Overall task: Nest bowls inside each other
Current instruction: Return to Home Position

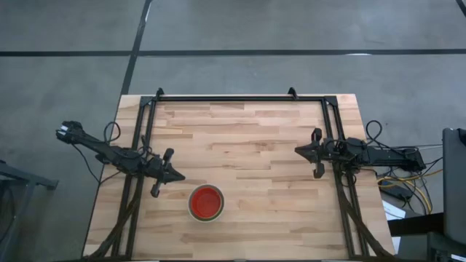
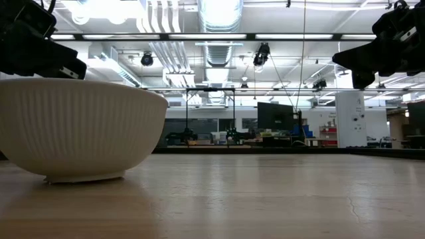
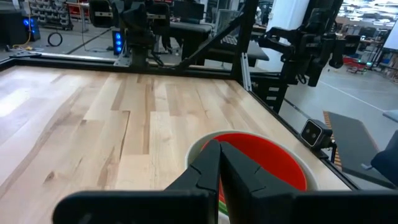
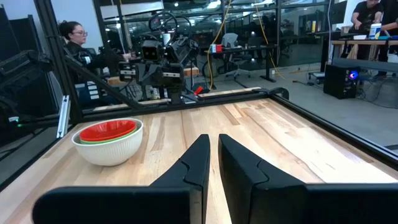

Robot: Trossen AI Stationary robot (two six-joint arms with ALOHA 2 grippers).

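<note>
The bowls stand nested near the table's front edge, left of centre. A ribbed white bowl (image 1: 193,211) rests by its foot on the wood. A green bowl (image 4: 102,139) sits in it, only its rim showing, and a red bowl (image 1: 207,201) sits on top. My left gripper (image 1: 179,176) hangs shut just left of and behind the stack, clear of it, its fingertips (image 3: 211,152) toward the red bowl (image 3: 273,158). My right gripper (image 1: 300,151) waits shut at the table's right side, pointing level toward the left.
Black frame rails (image 1: 240,98) run along the table's far, left and right edges. Bare wood (image 1: 247,145) spreads between the two grippers and toward the far edge. A person (image 4: 74,37) sits beyond the table's left side, behind the left arm.
</note>
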